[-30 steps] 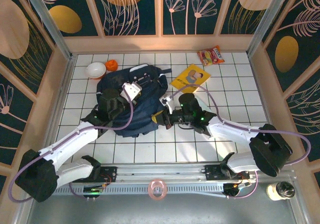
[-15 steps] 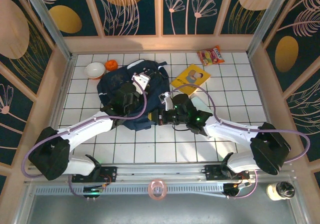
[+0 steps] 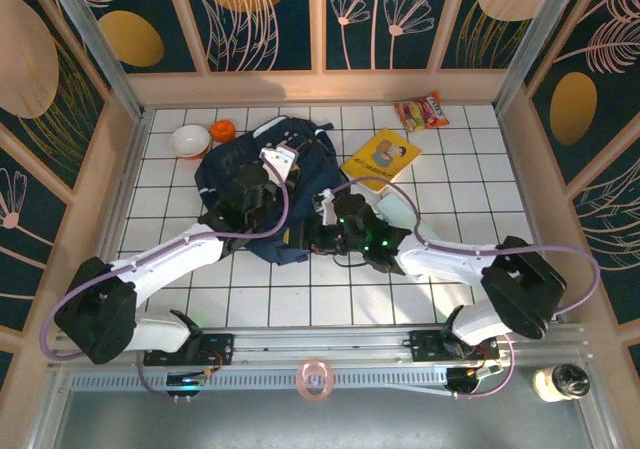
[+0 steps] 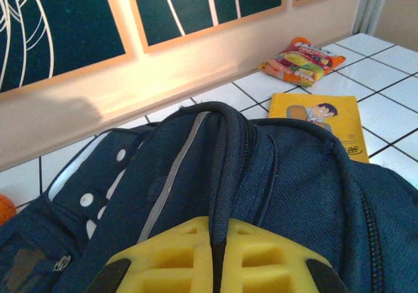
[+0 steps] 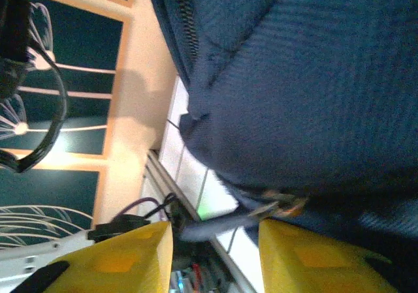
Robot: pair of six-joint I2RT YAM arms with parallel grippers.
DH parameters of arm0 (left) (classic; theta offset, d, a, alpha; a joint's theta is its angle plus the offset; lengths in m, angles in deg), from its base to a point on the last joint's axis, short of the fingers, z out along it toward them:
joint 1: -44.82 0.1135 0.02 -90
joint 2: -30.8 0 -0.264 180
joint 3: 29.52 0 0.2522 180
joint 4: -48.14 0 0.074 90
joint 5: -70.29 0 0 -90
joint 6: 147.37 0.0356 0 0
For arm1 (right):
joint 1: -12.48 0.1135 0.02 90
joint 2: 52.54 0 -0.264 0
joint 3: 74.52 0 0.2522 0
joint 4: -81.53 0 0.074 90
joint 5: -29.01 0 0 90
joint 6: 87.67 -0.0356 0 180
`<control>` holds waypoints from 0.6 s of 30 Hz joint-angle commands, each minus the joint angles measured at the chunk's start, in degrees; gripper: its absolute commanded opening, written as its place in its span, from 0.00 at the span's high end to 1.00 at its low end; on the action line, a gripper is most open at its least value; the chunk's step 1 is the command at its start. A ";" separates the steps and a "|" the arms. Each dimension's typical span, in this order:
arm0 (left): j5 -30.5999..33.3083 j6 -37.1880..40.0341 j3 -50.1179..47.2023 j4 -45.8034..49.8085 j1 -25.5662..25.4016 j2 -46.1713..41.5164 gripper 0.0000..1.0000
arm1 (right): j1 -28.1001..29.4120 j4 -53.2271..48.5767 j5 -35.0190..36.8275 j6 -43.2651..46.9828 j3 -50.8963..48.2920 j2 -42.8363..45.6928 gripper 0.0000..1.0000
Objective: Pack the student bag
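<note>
The student bag (image 3: 226,165), navy blue with thin light stripes, lies on the white tiles at the centre left. My left gripper (image 3: 287,156) is over its top end, shut on the bag's dark top strap (image 4: 225,151), which runs up between the yellow fingers (image 4: 163,257). My right gripper (image 3: 306,237) is at the bag's near right edge, jaws open. In the right wrist view the navy fabric (image 5: 313,77) hangs above the right gripper (image 5: 215,241), and a blurred zip pull (image 5: 274,208) lies across the gap, touching neither finger that I can tell.
A yellow book (image 3: 382,156) lies right of the bag and a snack packet (image 3: 422,112) sits by the back wall. A white bowl (image 3: 191,141) and an orange (image 3: 223,129) are at the back left. Tape roll (image 3: 315,379) and a bottle (image 3: 560,381) sit on the near rail.
My right gripper has opened and slid a little left along the bag's near edge. The left arm drew the bag's top toward the back wall and is still moving.
</note>
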 commanded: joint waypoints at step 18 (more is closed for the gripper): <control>-30.34 8.07 -0.43 -1.75 4.16 -8.79 1.00 | -11.66 18.58 -3.64 -4.20 -6.57 7.44 0.24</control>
